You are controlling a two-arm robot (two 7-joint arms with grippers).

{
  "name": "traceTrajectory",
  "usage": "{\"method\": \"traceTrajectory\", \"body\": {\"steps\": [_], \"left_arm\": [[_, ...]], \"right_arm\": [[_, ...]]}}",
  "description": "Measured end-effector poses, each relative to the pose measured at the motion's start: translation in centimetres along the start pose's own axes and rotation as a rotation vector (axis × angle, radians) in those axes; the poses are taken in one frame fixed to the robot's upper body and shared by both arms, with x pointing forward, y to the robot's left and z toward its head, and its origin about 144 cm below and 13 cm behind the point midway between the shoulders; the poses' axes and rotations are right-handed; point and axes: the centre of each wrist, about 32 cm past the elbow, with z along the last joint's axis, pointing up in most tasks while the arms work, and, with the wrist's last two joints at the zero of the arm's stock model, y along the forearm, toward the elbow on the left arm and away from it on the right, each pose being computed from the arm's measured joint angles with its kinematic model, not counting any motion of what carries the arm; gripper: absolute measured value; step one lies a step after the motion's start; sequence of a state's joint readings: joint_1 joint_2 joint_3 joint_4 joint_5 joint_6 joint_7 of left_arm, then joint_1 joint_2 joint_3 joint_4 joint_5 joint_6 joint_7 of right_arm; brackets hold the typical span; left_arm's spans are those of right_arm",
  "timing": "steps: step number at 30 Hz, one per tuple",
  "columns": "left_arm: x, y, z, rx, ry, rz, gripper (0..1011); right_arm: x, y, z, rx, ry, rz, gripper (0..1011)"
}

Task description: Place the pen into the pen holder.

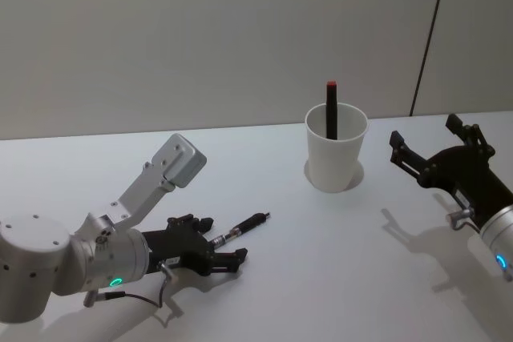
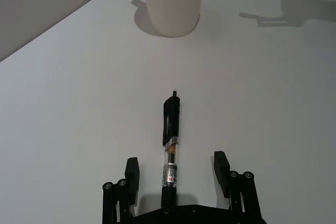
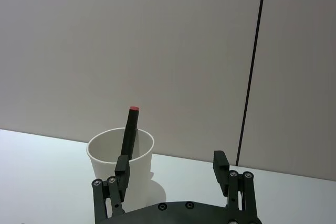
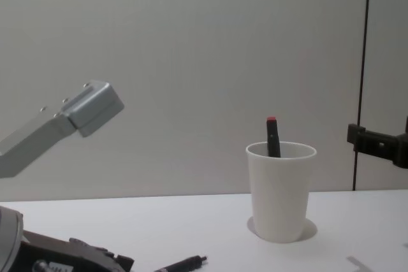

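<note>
Desk (image 1: 321, 262), white, carrying all items. Left end effector (image 1: 220, 239) lies low over the desk's near left with its fingers spread open to either side of the pen (image 1: 240, 228), apparently lined up for a pinch along the barrel. The pen lies flat, tip toward the pen holder (image 1: 335, 154), well apart from it. Right end effector (image 1: 425, 130) hovers open and empty to the holder's right. A red-capped black pen (image 1: 331, 110) stands inside, leaning on the rim.

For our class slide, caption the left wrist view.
Open left claw straddles the pen on the table, white cup ahead.
</note>
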State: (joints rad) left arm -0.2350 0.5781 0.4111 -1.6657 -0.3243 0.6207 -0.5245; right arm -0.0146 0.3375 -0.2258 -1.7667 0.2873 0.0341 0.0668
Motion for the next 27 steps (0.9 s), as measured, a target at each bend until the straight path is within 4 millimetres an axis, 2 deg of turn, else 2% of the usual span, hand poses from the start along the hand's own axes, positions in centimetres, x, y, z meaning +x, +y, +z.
{"method": "traceTrajectory", "body": {"steps": [22,26,27], "left_arm": [[-0.05,0.06,-0.27,-0.009,0.018,0.003,755],[-0.03,0.12,-0.39,-0.017,0.027,0.013,688],[-0.02,0.15,-0.41,-0.02,0.029,0.017,632]], "right_arm": [[0.0,0.0,0.0,0.0,0.0,0.0,1001],[0.0,0.0,0.0,0.0,0.0,0.0,1001],[0.0,0.0,0.0,0.0,0.0,0.0,1001]]}}
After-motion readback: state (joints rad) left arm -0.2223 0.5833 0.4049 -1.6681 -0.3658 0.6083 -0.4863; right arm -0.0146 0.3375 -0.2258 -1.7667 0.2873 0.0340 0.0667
